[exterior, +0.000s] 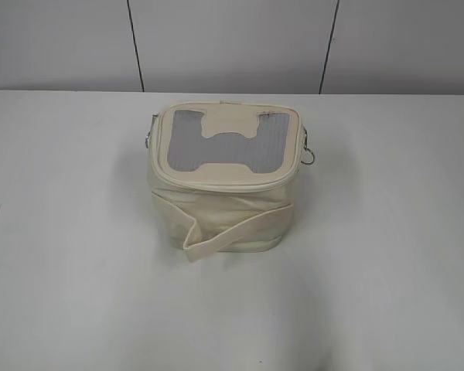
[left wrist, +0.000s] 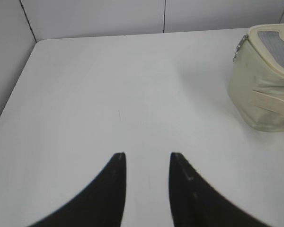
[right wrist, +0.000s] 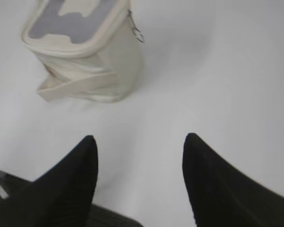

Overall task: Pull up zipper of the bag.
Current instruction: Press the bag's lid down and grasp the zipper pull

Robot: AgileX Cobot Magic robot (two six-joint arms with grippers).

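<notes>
Left gripper (left wrist: 147, 155): two black fingers (left wrist: 114, 189), curved, tapering to narrow tips, smooth matte finish. Right gripper (right wrist: 139, 139): black fingers (right wrist: 71, 184), broader, pointed, faint ribbed texture on inner faces; dark base below, pale bit at left edge.

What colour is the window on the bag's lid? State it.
Grey, see-through window in an H shape between two cream patches; clearest in the exterior view.
</notes>
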